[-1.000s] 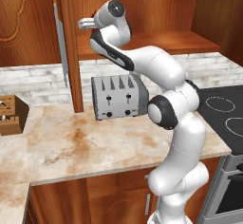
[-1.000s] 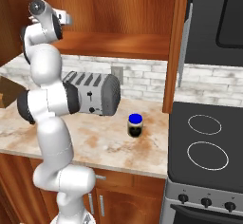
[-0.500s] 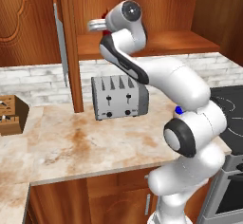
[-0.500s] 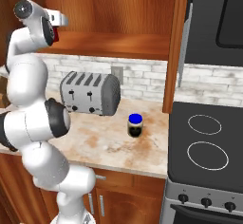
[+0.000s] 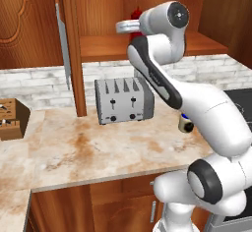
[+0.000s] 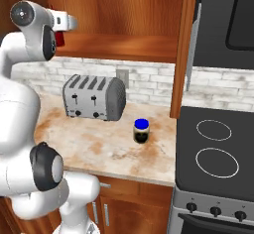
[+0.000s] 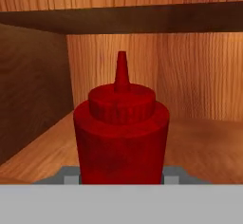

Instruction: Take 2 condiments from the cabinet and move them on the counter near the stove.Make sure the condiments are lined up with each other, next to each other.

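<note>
In the hand view the red squeeze bottle (image 7: pixel 121 137) sits close in front of the camera, between the grey fingers (image 7: pixel 66 176) that flank its lower body on either side; the pincer is clamped on it. The bottle stands upright, its long axis vertical and its pointed cap straight up toward the underside of the upper shelf. Behind it lie the wood-grain shelf and back panel of the cabinet (image 7: pixel 199 76).

From the right base view, the counter (image 6: pixel 94 146) comes first, with the short cream jar (image 6: pixel 142 131) upright on it, blue lid on top, standing near the stove (image 6: pixel 213 148) and well apart from the silver toaster (image 6: pixel 94 98) to its left. Farther back and higher, the gripper (image 6: pixel 61 34) reaches into the cabinet at shelf level, a patch of red showing beside the wrist.

In the left base view the bottle shows as a red sliver (image 5: pixel 136 15) behind the wrist, above the toaster, and a wooden block (image 5: pixel 11 119) sits at the counter's left.
</note>
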